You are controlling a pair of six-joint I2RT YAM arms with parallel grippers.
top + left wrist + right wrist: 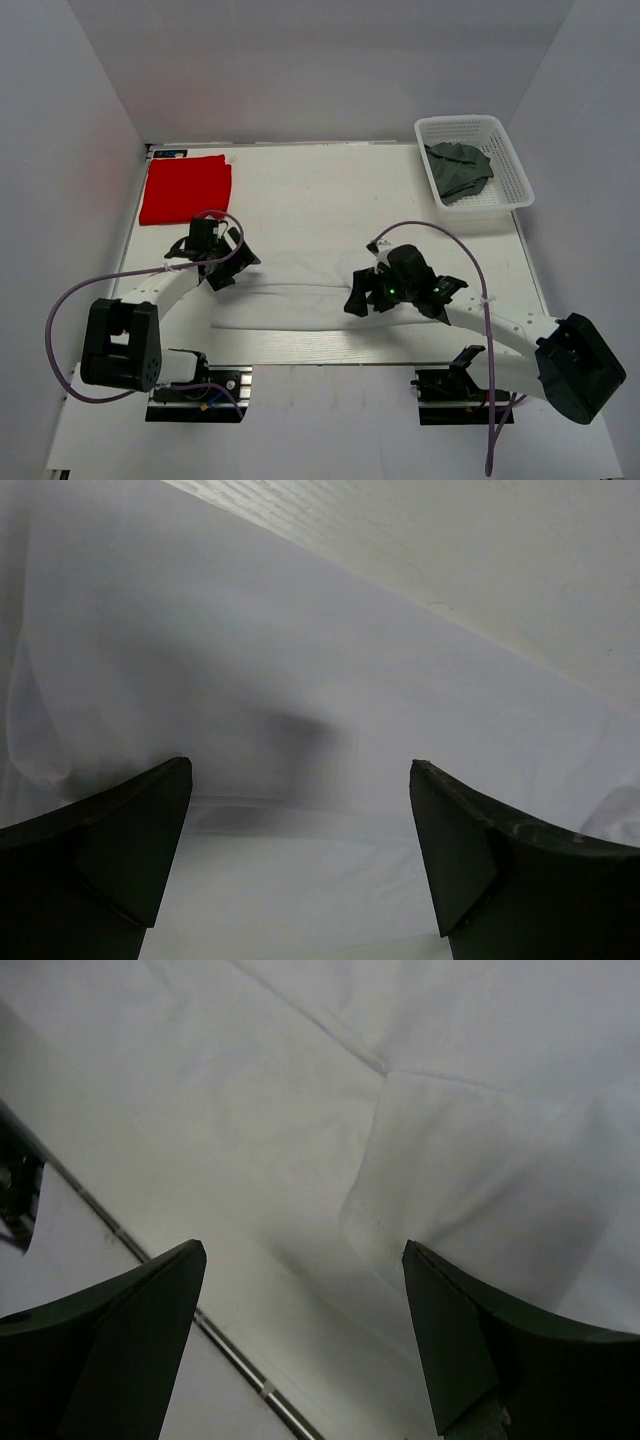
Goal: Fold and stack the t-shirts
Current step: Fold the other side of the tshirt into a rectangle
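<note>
The white t-shirt [300,300] lies flat across the near middle of the table, hard to tell from the white top. A folded bright red t-shirt [185,188] lies at the far left. A dark grey-green t-shirt [458,168] is crumpled in the basket. My left gripper [222,265] is open over the white shirt's left end; the cloth [300,710] fills its view. My right gripper [372,295] is open over the shirt's right end, where a hemmed edge [365,1215] shows between the fingers.
A white plastic lattice basket [505,135] stands at the far right corner. White walls close in the table at the back and sides. The table's near edge with a dark rail [150,1260] shows in the right wrist view.
</note>
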